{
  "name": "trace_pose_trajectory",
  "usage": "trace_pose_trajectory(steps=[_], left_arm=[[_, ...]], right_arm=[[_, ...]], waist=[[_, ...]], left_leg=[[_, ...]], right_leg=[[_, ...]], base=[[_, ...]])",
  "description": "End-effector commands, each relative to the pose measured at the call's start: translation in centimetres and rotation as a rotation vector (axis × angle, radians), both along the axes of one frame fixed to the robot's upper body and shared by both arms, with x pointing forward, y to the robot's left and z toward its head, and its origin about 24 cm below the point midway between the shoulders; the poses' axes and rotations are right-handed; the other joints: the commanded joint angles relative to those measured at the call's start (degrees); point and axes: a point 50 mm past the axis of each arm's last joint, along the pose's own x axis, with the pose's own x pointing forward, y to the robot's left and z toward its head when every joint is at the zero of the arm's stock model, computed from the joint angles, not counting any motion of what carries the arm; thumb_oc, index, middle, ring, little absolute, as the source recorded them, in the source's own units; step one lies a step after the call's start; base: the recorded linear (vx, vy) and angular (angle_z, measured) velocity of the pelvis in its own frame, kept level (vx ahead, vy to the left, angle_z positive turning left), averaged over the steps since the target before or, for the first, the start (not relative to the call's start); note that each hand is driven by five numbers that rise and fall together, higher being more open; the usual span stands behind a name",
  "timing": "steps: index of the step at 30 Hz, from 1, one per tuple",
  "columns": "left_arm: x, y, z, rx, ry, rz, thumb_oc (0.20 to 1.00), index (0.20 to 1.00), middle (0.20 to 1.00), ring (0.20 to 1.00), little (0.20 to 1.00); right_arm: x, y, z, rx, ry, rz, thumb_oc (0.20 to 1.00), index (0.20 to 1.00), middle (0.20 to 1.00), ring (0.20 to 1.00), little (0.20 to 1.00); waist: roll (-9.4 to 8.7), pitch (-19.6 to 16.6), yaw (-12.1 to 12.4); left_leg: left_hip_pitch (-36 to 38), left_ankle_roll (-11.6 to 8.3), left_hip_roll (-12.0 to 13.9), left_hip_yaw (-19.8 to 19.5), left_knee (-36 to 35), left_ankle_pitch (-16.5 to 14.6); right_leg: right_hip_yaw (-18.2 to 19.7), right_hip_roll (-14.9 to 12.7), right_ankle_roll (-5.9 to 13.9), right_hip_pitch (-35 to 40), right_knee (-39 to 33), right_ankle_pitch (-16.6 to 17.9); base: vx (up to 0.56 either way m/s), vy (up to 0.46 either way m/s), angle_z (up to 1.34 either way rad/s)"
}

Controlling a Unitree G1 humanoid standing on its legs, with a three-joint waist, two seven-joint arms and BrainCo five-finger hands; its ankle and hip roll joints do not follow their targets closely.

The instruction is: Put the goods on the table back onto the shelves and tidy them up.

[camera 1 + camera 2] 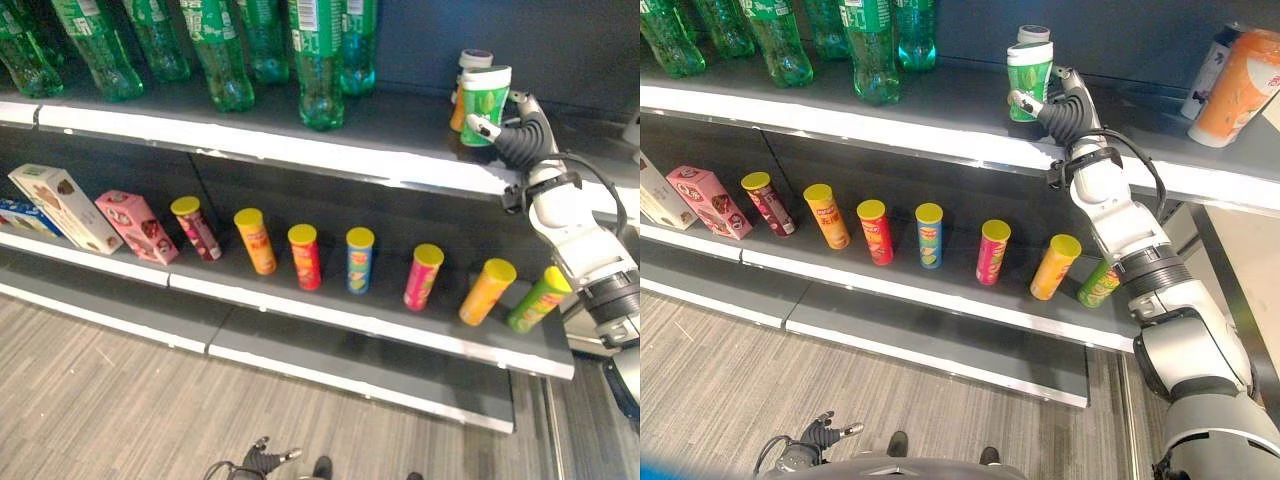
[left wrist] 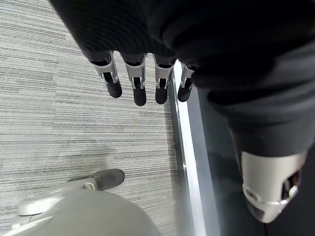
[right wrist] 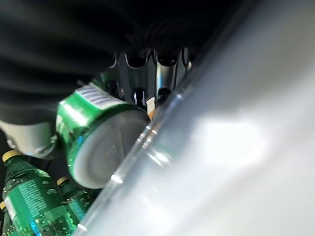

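A green can (image 1: 485, 105) with a white lid is held just above the upper shelf (image 1: 300, 150) near its front edge. My right hand (image 1: 515, 140) reaches up from the right, and its fingers and thumb curl round the can's side. In the right wrist view the can's base (image 3: 98, 142) shows just above the shelf lip, with the fingers (image 3: 138, 66) behind it. A second can (image 1: 470, 65) with an orange side stands right behind the green one. My left hand (image 1: 815, 435) hangs low over the floor with fingers (image 2: 138, 86) straight and nothing in them.
Green bottles (image 1: 320, 60) line the upper shelf to the left. On the lower shelf (image 1: 350, 315) several coloured tube cans (image 1: 305, 255) lean in a row, with boxes (image 1: 135, 225) at its left end. An orange container and a white-and-dark one stand at the upper shelf's far right.
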Motion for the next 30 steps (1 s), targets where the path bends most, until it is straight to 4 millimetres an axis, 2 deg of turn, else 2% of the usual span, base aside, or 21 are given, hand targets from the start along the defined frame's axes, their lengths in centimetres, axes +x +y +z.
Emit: trace_pose_trajectory(steps=[1, 11, 18, 22, 27, 30], left_arm=[[2.3, 2.2, 1.0, 0.062, -0.044, -0.021, 1.000, 1.000, 1.000, 1.000, 1.000], [2.3, 2.4, 1.1, 0.063, -0.046, -0.013, 1.000, 1.000, 1.000, 1.000, 1.000], [2.6, 2.6, 1.2, 0.065, -0.053, -0.003, 1.000, 1.000, 1.000, 1.000, 1.000], [2.1, 3.0, 1.1, 0.073, -0.039, 0.037, 1.000, 1.000, 1.000, 1.000, 1.000], [2.0, 3.2, 1.1, 0.078, -0.036, 0.052, 1.000, 1.000, 1.000, 1.000, 1.000], [2.4, 3.3, 1.3, 0.077, -0.049, 0.053, 1.000, 1.000, 1.000, 1.000, 1.000]], right_arm=[[1.0, 0.9, 3.2, -0.023, -0.082, -0.024, 1.000, 1.000, 1.000, 1.000, 1.000], [1.0, 1.2, 3.1, -0.022, -0.079, -0.017, 1.000, 1.000, 1.000, 1.000, 1.000], [0.6, 1.2, 3.8, -0.018, -0.117, -0.015, 1.000, 1.000, 1.000, 1.000, 1.000], [-2.4, 2.0, 6.0, -0.068, -0.288, 0.053, 1.000, 1.000, 1.000, 1.000, 1.000], [-5.5, 2.3, 7.8, -0.125, -0.445, 0.105, 1.000, 1.000, 1.000, 1.000, 1.000], [-9.2, 2.5, 9.5, -0.219, -0.570, 0.194, 1.000, 1.000, 1.000, 1.000, 1.000]], waist=[[-2.61, 1.2, 1.2], [-2.39, 1.2, 1.0], [-2.30, 1.1, 0.6], [-2.18, 1.0, -0.5], [-2.14, 0.8, -1.6], [-2.70, 0.4, -3.2]], left_leg=[[3.0, -1.49, 0.5, 3.6, 0.7, -6.8], [3.2, -1.45, 0.5, 3.9, 0.7, -6.9], [3.5, -1.41, 0.6, 4.3, 0.7, -7.2], [3.8, -1.31, 0.7, 5.0, 0.7, -7.5], [4.3, -1.21, 0.8, 6.0, 0.7, -8.0], [5.0, -1.14, 1.0, 7.8, 0.7, -8.7]], right_leg=[[1.9, -3.0, 1.43, -0.1, 2.9, -6.7], [2.2, -3.0, 1.46, -0.2, 2.9, -6.6], [2.6, -2.9, 1.53, -0.1, 2.7, -6.5], [3.1, -3.0, 1.71, -0.4, 2.7, -6.4], [3.8, -3.1, 1.94, -0.4, 2.5, -6.2], [5.2, -3.0, 2.37, -0.9, 2.4, -5.8]], base=[[0.00, 0.000, 0.00], [0.00, 0.000, 0.00], [0.00, 0.000, 0.00], [0.01, 0.011, -0.03], [0.02, 0.018, -0.11], [0.03, 0.052, -0.24]])
